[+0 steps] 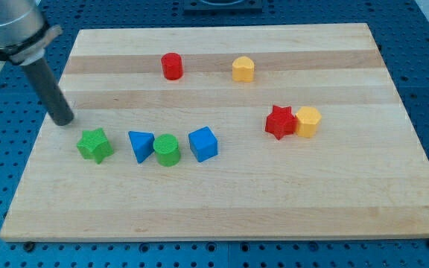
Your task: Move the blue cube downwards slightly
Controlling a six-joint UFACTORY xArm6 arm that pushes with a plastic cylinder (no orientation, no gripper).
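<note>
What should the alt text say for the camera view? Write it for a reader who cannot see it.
My tip rests at the board's left, above and left of the green star, well away from the blue cube. That star, a blue triangle, a green cylinder and the cube form a row on the wooden board.

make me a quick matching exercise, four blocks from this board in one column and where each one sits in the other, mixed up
Blocks:
1. blue cube
2. red cylinder
3. green star
4. red star

Places:
A. nearest my tip, just below and to its right in the view
B. touching the yellow block at the view's right
C. just right of the green cylinder
D. near the view's top, left of the other yellow block

Pairs: 1-C, 2-D, 3-A, 4-B
</note>
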